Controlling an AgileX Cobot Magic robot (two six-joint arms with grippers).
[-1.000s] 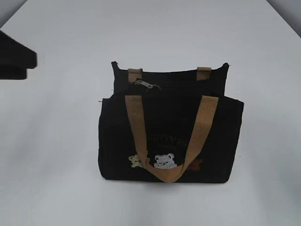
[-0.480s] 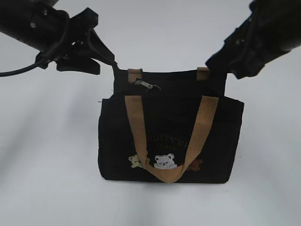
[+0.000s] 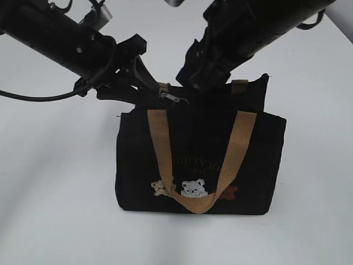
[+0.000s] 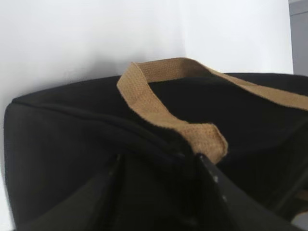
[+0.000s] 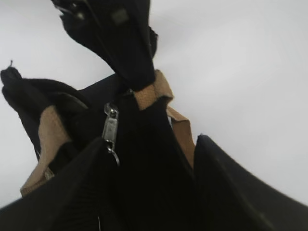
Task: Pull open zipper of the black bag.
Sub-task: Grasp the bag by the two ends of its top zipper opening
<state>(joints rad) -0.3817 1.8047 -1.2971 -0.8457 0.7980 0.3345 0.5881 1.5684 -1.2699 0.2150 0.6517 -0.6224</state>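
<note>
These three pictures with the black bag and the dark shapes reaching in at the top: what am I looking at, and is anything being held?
You are seeing one moment from three cameras. The wide picture looks from the front at a black bag standing on a white table. The two dark shapes are robot arms, each ending in a two-fingered clamp: the left gripper and the right gripper. The other two pictures come from small cameras on each arm's wrist, so they look past the clamp's own fingers at the bag from close by. The right wrist picture shows the zipper's silver pull tab just ahead of the parted fingers, not yet pinched. The left clamp sits at the bag's top edge near a tan handle; whether it grips the fabric is unclear.
</note>
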